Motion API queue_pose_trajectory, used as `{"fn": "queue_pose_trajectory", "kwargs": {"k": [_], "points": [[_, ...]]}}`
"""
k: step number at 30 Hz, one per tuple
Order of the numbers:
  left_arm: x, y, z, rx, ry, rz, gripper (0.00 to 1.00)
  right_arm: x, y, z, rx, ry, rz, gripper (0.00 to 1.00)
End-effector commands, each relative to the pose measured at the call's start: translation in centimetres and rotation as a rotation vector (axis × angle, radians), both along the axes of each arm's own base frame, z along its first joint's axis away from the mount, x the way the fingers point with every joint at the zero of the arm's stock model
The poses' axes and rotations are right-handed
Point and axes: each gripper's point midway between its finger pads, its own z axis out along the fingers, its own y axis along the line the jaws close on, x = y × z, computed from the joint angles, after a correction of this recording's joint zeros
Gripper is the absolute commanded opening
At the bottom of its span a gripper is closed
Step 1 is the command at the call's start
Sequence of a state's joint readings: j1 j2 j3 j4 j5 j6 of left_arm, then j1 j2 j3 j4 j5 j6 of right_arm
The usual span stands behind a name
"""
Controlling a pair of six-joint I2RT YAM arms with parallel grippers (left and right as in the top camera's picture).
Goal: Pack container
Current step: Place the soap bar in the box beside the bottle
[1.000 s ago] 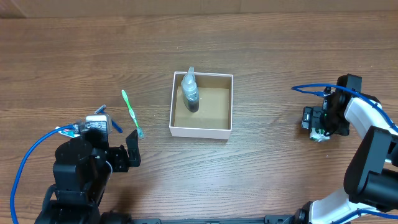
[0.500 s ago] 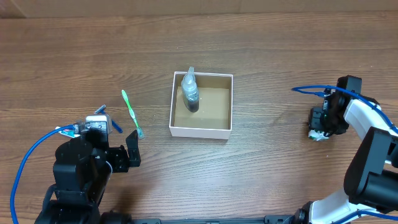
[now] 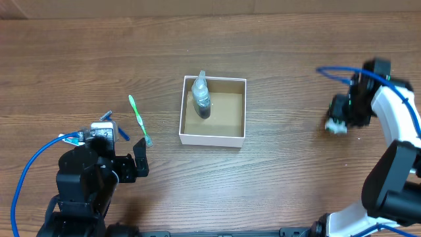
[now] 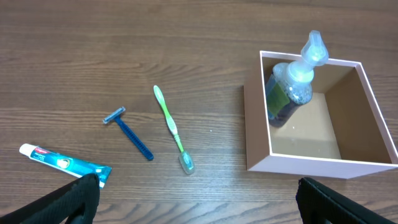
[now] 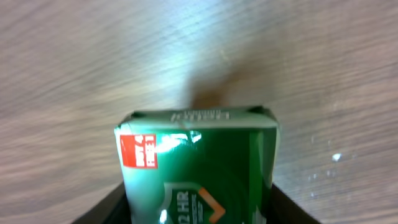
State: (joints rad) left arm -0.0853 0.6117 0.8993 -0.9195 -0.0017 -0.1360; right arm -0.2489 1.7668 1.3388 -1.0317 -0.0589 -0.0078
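We hold the green packet clamped in our right fingers, well apart from the container.
Our left fingers gape, empty; dropping it in, we could topple the bottle.

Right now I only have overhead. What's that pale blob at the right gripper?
Observer: The right wrist view shows the right gripper shut on a green pack with a red corner label, a finger on each side.
Operator: Anything hidden near the left arm?
Observer: Yes, a blue toothpaste tube lies beside the blue razor. The left wrist view shows it plainly.
Operator: Bottle upright in the container?
Observer: No. The bottle leans into the far left corner of the container, with its nozzle above the rim.
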Motion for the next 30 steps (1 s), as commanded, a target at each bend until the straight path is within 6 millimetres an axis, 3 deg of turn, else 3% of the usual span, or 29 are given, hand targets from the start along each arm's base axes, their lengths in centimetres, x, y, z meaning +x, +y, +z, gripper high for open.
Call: {"fn": "queue_pose_trajectory", "kwargs": {"k": [1,3,5,6,8,10,13,19,20,22,24,25,27,30], "points": [[0.1,0.2,1.1,0.004,-0.026,0.01,1.0,2.8,6.9,9.7,0.01,-0.214,0.115,0.04],[0.1,0.2,1.1,0.003,-0.026,0.01,1.0,2.6,12.2,13.0,0.019,-0.283,0.209,0.04],[0.1,0.2,1.1,-0.002,-0.026,0.01,1.0,1.8,16.8,14.2,0.045,-0.317,0.265,0.04],[0.1,0.2,1.1,-0.002,-0.026,0.01,1.0,1.5,18.4,14.2,0.062,-0.318,0.281,0.04],[0.1,0.2,1.1,-0.002,-0.026,0.01,1.0,0.7,23.8,13.9,0.113,-0.336,0.353,0.04],[0.1,0.2,1.1,-0.002,-0.026,0.01,1.0,0.9,26.5,13.1,0.132,-0.348,0.364,0.04],[0.1,0.2,1.1,-0.002,-0.026,0.01,1.0,2.4,28.0,10.3,0.128,-0.315,0.333,0.04],[0.1,0.2,1.1,-0.002,-0.026,0.01,1.0,3.9,28.8,2.2,0.077,-0.163,0.334,0.04],[0.1,0.2,1.1,-0.001,-0.026,0.01,1.0,3.9,28.8,1.8,0.075,-0.155,0.334,0.1],[0.1,0.2,1.1,-0.001,-0.026,0.01,1.0,4.0,28.9,1.0,0.07,-0.141,0.335,0.38],[0.1,0.2,1.1,-0.001,-0.026,0.01,1.0,4.2,29.0,1.1,0.073,-0.152,0.339,0.86],[0.1,0.2,1.1,-0.001,-0.026,0.01,1.0,4.3,29.0,1.2,0.072,-0.157,0.342,0.96],[0.1,0.2,1.1,-0.001,-0.026,0.01,1.0,4.8,29.2,2.5,0.075,-0.185,0.34,1.0],[0.1,0.2,1.0,-0.001,-0.024,0.01,1.0,5.3,28.6,8.0,0.067,-0.289,0.324,1.0]]}}
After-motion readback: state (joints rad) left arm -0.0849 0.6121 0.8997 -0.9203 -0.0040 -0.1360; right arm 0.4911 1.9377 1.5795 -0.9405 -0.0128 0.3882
